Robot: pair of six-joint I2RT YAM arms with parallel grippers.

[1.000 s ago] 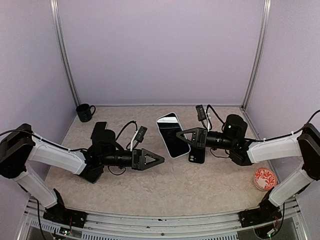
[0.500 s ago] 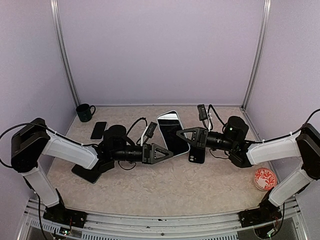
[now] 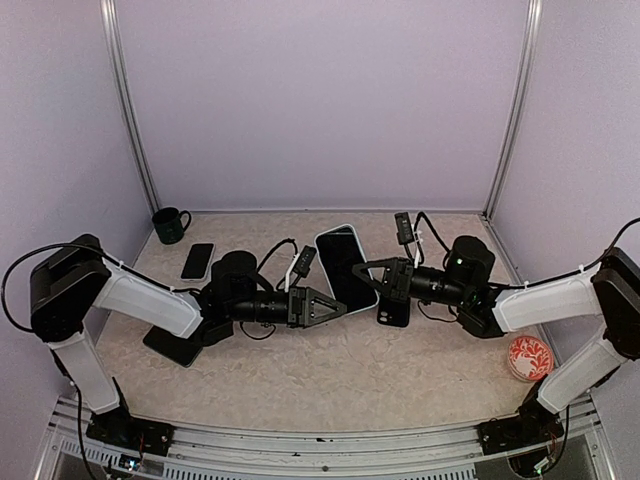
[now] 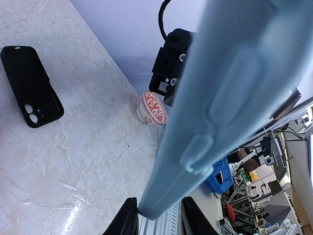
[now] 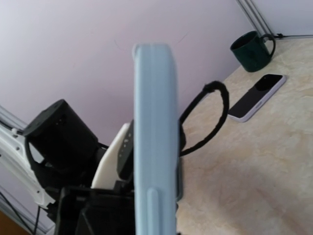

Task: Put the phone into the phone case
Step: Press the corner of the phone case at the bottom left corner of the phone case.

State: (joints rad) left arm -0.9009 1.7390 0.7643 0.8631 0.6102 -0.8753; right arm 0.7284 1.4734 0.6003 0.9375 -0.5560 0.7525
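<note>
R arm holds the phone point(image 3: 345, 262) tilted, up off the table point(image 3: 300, 385). R pincer point(image 3: 368, 268) is clamped tight on its right edge. L pincer point(image 3: 340, 305) is narrow, w/ fingers point(image 4: 126, 220) on either side of the phone's lower edge. Black phone case point(image 3: 393, 314) lies flat on the table just under R pincer.

phone point(image 5: 155, 137): pale blue, edge-on, upright at centre
mug point(image 5: 250, 50): dark green, top right on tabletop point(image 5: 264, 161)
second phone point(image 5: 257, 97): flat, near mug
cable point(image 5: 215, 117): black loop behind phone
</note>
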